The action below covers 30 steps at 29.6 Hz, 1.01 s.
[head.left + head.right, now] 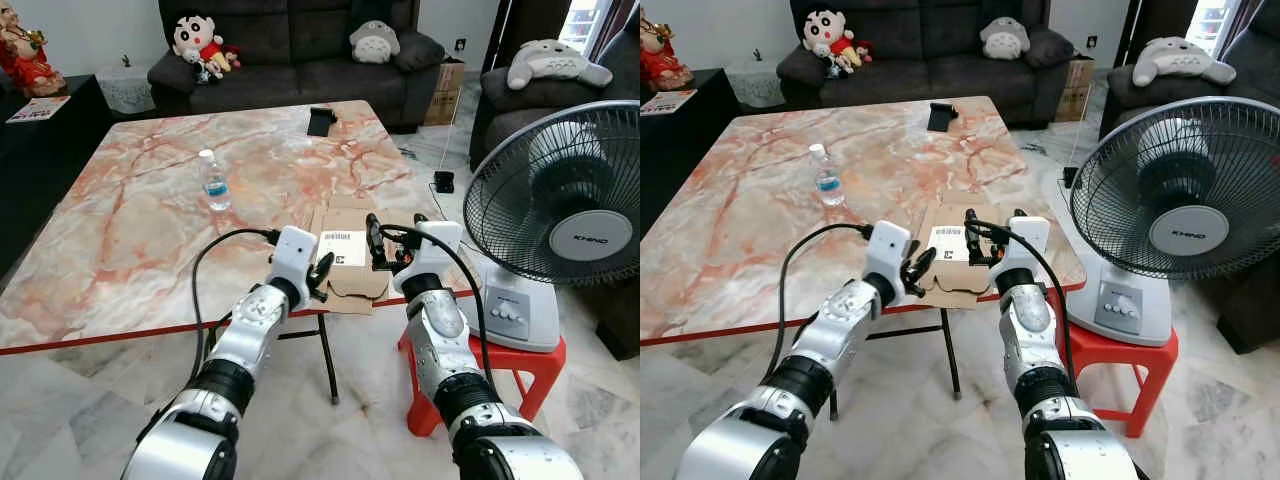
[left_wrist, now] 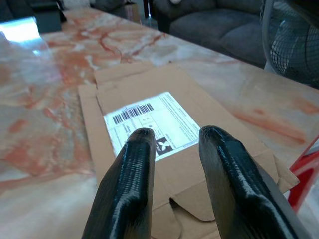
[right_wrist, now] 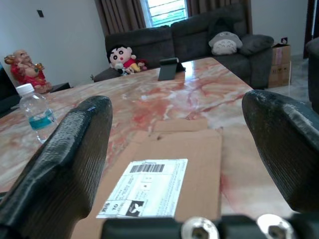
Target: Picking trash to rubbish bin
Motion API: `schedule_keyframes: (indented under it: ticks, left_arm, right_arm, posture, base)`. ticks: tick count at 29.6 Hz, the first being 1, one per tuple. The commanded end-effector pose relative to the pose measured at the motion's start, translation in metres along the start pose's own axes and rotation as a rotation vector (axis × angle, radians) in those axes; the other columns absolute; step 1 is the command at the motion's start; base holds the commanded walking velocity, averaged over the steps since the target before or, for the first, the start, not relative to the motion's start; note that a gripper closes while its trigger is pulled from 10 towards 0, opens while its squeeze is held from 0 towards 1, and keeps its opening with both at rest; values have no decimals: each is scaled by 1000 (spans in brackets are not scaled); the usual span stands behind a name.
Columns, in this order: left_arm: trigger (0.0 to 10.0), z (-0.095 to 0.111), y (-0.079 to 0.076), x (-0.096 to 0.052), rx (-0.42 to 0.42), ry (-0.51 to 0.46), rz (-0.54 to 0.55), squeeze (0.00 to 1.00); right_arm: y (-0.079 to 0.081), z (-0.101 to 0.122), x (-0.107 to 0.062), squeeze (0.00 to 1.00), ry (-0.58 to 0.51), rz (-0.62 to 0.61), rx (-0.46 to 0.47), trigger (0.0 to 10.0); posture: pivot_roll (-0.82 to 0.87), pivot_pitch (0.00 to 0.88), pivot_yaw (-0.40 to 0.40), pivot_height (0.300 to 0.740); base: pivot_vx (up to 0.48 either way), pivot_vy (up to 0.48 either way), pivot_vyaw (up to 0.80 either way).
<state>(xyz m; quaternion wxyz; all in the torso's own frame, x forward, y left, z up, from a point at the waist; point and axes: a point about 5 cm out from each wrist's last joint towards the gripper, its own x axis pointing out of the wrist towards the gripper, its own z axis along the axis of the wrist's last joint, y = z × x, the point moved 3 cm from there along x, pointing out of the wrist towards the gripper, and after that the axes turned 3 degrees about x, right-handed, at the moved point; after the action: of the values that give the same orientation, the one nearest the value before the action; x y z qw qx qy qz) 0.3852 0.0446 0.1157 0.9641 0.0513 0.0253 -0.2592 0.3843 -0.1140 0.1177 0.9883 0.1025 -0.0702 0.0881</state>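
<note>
Where eyes show both grippers, wrists show label's barcode [image 2: 132, 113] close-up.

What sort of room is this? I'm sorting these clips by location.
Most likely a home living room: a dark sofa with plush toys, a marble-patterned table holding a flattened cardboard box and water bottle, and a standing fan.

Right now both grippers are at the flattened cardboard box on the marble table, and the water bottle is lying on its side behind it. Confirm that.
Not quite. The water bottle stands upright on the marble table, cap up, as the left eye view shows. The rest holds: the left gripper and right gripper are both at the flattened cardboard box near the table's front edge.
</note>
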Motion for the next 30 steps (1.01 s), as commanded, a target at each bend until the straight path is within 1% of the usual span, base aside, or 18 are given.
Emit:
schedule_keyframes:
  ticks: [1, 8, 9, 12, 16, 19, 20, 22, 23, 25, 26, 27, 29, 30]
  left_arm:
    - [10000, 0, 3, 2, 9, 25, -6, 0]
    - [10000, -6, 2, 2, -9, 45, -1, 0]
    - [10000, -10, 0, 2, -22, 56, -4, 0]
    - [10000, -13, -5, 3, -23, 74, -24, 0]
    - [10000, -12, -7, 5, -27, 75, -30, 0]
    - [10000, -15, -15, 7, -48, 96, -68, 0]
    - [10000, -15, -15, 7, -48, 96, -68, 0]
    - [10000, -23, -20, 5, -47, 129, -96, 0]
    - [10000, -23, -20, 5, -47, 129, -96, 0]
    - [10000, -33, -24, 1, -46, 165, -126, 0]
    - [10000, -33, -24, 1, -46, 165, -126, 0]
    - [10000, -42, -27, -3, -59, 185, -140, 0]
    - [10000, -49, -28, -7, -83, 202, -138, 0]
    - [10000, -49, -28, -7, -83, 202, -138, 0]
  right_arm:
    - [3, 1, -1, 0, -13, 8, -1, 10000]
    - [1, -6, -10, 0, -7, -7, -1, 10000]
    - [1, -7, -12, 0, -7, -10, -1, 10000]
    - [-2, -7, -14, 0, -15, -29, 2, 10000]
    - [-4, -6, -15, 0, -17, -42, 3, 10000]
    - [-7, -8, -20, 0, -19, -61, 4, 10000]
    - [-7, -8, -20, 0, -19, -61, 4, 10000]
    - [-5, -10, -22, 0, -12, -61, 6, 10000]
    - [-5, -10, -22, 0, -12, -61, 6, 10000]
    - [-2, -13, -24, 0, -3, -56, 11, 10000]
    - [-2, -13, -24, 0, -3, -56, 11, 10000]
    - [0, -15, -24, 0, 1, -53, 14, 10000]
    - [1, -15, -24, 0, 5, -53, 16, 10000]
    - [1, -15, -24, 0, 5, -53, 16, 10000]
  posture:
    - [-8, 0, 77, 740]
    - [-28, 0, 100, 740]
    - [-45, 0, 115, 740]
    - [-59, 0, 132, 740]
    - [-59, 0, 132, 740]
    - [-51, 17, 146, 740]
    - [-51, 17, 146, 740]
    - [-45, 25, 146, 740]
    - [-45, 25, 146, 740]
    - [-33, 34, 144, 740]
    - [-33, 34, 144, 740]
    - [-28, 35, 146, 740]
    - [-18, 40, 149, 740]
    - [-18, 40, 149, 740]
  base:
    - [0, 0, 0]
    - [0, 0, 0]
    - [0, 0, 0]
    - [0, 0, 0]
    - [0, 0, 0]
    - [0, 0, 0]
    - [0, 0, 0]
    - [0, 0, 0]
    - [0, 0, 0]
    - [0, 0, 0]
    - [0, 0, 0]
    - [0, 0, 0]
    - [0, 0, 0]
    - [0, 0, 0]
